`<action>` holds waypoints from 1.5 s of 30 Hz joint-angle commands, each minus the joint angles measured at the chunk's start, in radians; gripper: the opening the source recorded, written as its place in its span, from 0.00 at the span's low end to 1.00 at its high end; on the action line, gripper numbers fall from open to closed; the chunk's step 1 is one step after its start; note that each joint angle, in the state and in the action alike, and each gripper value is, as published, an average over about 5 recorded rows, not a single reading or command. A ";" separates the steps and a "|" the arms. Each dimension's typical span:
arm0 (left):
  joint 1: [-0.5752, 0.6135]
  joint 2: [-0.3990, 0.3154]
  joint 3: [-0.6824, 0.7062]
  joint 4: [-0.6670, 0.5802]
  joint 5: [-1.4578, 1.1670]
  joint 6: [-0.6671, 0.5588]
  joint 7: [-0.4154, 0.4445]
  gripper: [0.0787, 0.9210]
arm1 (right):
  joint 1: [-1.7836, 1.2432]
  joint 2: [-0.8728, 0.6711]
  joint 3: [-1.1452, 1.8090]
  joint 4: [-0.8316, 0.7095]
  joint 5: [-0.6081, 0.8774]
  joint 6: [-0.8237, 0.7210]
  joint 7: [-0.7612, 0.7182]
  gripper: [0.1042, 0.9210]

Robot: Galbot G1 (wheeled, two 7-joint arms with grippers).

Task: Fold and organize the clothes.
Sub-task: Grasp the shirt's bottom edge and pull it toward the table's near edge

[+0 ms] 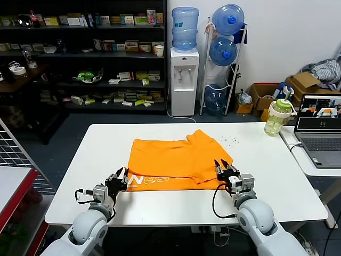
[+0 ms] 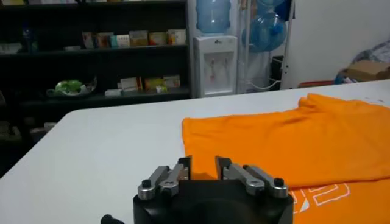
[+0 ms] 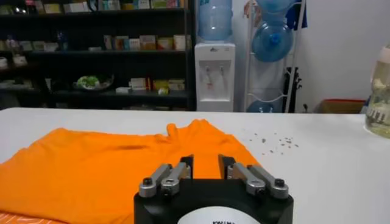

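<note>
I have the shirt (image 1: 178,162) lying flat on the table (image 1: 277,181), already doubled over once by the look of it; a strip with white lettering shows along the edge nearest both claws, so I judge 1 fold is in and a further fold is in hand.

The left claw (image 1: 121,174) sits low at the shirt's near corner on my left; its fingers stand apart, and from its wrist camera the orange cloth lies just ahead of the tips, not between them as far as I can tell. The right claw (image 1: 223,166) sits at the opposite near corner; its fingers are apart too, with cloth directly ahead and partly under the tips; neither claw is clamped on anything.

Next, I think each claw must ease back to the near hem and down so 1 finger slides under it, then close on the thin cloth; both should pinch together and lift evenly, or the soft fabric will drag and skew the fold.

Containers: a green-lidded bottle (image 1: 279,118) stands well beyond the right claw near the table's far corner, contents unclear; water jugs (image 1: 226,34) stand far behind, 1 on the dispenser (image 1: 184,80).
</note>
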 commanded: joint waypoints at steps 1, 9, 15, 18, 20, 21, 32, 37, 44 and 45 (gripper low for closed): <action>0.107 0.012 -0.030 -0.064 -0.003 0.017 -0.001 0.49 | -0.153 -0.045 0.118 0.036 -0.039 0.002 -0.048 0.56; 0.160 -0.016 -0.040 -0.065 -0.070 0.037 0.006 0.76 | -0.238 -0.082 0.215 0.048 0.081 -0.048 -0.087 0.83; 0.116 -0.030 -0.028 -0.023 -0.123 0.068 -0.006 0.88 | -0.229 -0.079 0.216 0.034 0.150 -0.090 -0.107 0.88; 0.104 -0.029 -0.027 -0.007 -0.129 0.074 -0.007 0.88 | -0.214 -0.078 0.204 0.022 0.159 -0.103 -0.116 0.88; 0.098 -0.027 -0.029 0.002 -0.127 0.073 -0.007 0.88 | -0.202 -0.074 0.193 0.014 0.163 -0.109 -0.115 0.88; 0.096 -0.027 -0.030 0.006 -0.125 0.073 -0.007 0.88 | -0.195 -0.072 0.187 0.009 0.163 -0.112 -0.114 0.88; 0.080 -0.030 -0.037 0.034 -0.120 0.072 -0.003 0.88 | -0.136 -0.053 0.138 -0.032 0.160 -0.103 -0.114 0.87; 0.077 -0.032 -0.033 0.035 -0.119 0.071 -0.004 0.88 | -0.118 -0.041 0.118 -0.038 0.151 -0.100 -0.116 0.78; 0.071 -0.033 -0.025 0.028 -0.118 0.071 -0.008 0.87 | -0.115 -0.034 0.106 -0.044 0.142 -0.097 -0.114 0.54; 0.070 -0.034 -0.024 0.027 -0.119 0.070 -0.008 0.86 | -0.116 -0.035 0.106 -0.043 0.143 -0.099 -0.113 0.51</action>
